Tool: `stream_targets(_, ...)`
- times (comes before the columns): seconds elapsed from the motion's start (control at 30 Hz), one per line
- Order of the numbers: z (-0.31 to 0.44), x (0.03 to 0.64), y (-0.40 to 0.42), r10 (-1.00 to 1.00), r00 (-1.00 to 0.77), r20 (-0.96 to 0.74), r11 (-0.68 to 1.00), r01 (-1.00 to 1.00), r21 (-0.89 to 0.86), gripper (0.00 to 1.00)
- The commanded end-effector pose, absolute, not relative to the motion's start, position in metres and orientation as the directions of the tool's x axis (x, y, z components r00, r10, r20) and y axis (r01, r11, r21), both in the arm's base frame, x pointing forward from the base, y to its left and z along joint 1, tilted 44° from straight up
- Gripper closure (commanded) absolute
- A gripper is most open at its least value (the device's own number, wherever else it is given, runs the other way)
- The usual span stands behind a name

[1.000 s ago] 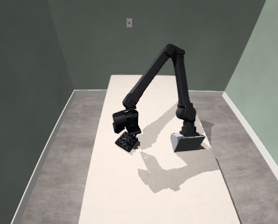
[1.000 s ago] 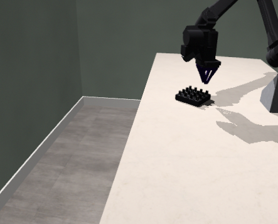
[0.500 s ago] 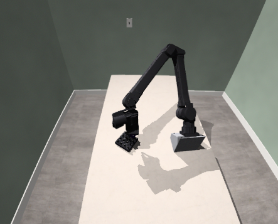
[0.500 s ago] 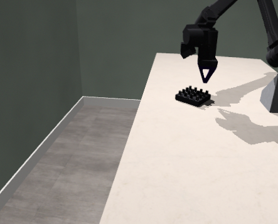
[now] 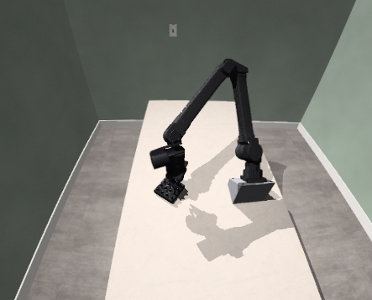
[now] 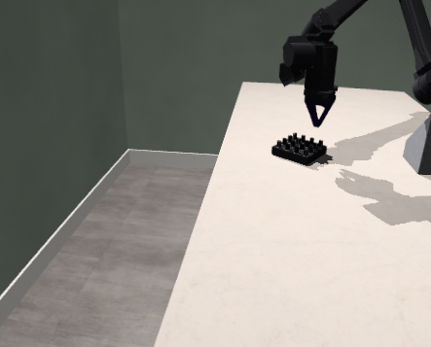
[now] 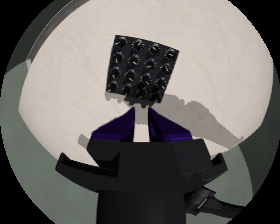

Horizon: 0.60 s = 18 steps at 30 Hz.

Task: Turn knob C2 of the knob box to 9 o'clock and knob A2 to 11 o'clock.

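Note:
The black knob box (image 5: 164, 197) (image 6: 289, 156) (image 7: 128, 52) stands flat on the table, its four rows of four black knobs upward. In the wrist view it appears slightly turned, beyond the fingertips. White lines and marks show on the knobs, but the printed names are too small to read, and I cannot make out the socket, so I cannot tell which knobs are C2 and A2. My gripper (image 6: 317, 125) (image 7: 142, 108) points down above the box's level, touching no knob. Its fingers are narrowly open with an empty gap between them. In the top view its fingertips cannot be made out.
The arm's grey base (image 5: 252, 193) (image 6: 423, 146) stands on the pale table (image 5: 154, 252) (image 6: 275, 267) to the right of the box in the top and exterior views. Shadows of the arm fall across the table beside the box. A table edge lies left of the box.

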<state>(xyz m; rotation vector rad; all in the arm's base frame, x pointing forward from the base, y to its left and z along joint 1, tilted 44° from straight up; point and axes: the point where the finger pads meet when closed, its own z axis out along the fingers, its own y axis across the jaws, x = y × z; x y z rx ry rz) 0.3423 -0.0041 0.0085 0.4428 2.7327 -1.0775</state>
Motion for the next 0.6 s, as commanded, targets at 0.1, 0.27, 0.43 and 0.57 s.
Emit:
stream_targets(0.1, 0.0209, 0.3565, 0.0075, 0.307, -0.872, -0.381, 0.662, 0.483, -0.572, 0.82)
stream_targets(0.27, 0.0209, 0.3565, 0.0066, 0.309, -0.871, -0.381, 0.661, 0.485, -0.572, 0.82)
stream_targets(0.43, 0.0198, 0.3542, 0.0058, 0.308, -0.873, -0.378, 0.66, 0.482, -0.576, 0.82)
stream_targets(0.57, 0.0198, 0.3541, 0.0058, 0.308, -0.873, -0.378, 0.66, 0.482, -0.576, 0.82)
